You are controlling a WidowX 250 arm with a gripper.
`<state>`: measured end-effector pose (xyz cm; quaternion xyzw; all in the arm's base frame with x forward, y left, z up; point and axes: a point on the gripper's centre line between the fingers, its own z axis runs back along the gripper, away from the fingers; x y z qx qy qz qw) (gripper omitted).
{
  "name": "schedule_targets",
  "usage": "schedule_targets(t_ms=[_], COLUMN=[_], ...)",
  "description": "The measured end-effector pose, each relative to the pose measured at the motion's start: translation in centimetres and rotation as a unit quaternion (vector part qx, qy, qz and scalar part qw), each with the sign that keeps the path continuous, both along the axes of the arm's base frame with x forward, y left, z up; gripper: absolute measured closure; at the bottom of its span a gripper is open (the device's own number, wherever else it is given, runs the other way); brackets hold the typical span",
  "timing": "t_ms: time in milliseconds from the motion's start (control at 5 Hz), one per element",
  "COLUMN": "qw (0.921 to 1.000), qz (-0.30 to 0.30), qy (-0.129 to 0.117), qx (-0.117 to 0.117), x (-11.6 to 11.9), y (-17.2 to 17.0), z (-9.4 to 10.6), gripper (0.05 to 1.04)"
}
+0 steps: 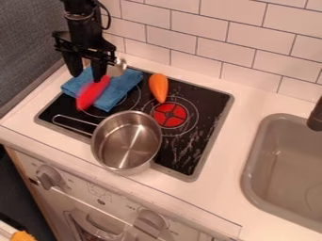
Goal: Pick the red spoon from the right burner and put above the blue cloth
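My gripper (87, 77) is at the upper left, over the blue cloth (119, 92), with its two fingers apart. The red spoon (92, 95) lies at a slant across the cloth's left part, its red end blurred and pointing toward the lower left. One finger covers part of the spoon. A metallic piece (117, 68) shows just right of that finger and seems to be the spoon's other end. Whether the spoon touches the cloth or the finger, I cannot tell. The cloth is spread over the stove's upper left corner.
A steel pot (127, 141) stands on the front of the black stove (187, 141), its handle pointing left. An orange carrot-like toy (159, 87) lies behind the red burner mark (170, 115). To the right is a grey sink (286, 164); a tiled wall rises behind.
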<state>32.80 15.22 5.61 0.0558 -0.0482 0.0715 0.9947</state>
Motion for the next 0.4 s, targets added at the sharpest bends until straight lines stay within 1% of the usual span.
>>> schedule_targets(t_ms=[200,400], qw=[0.9999,0.9997], qz=[-0.009,-0.019], qy=[0.006,0.013], qx=[-0.001,-0.003], x=[-0.18,-0.32], y=[-0.23,-0.86], z=[-0.19,-0.42], gripper=[0.074,0.077])
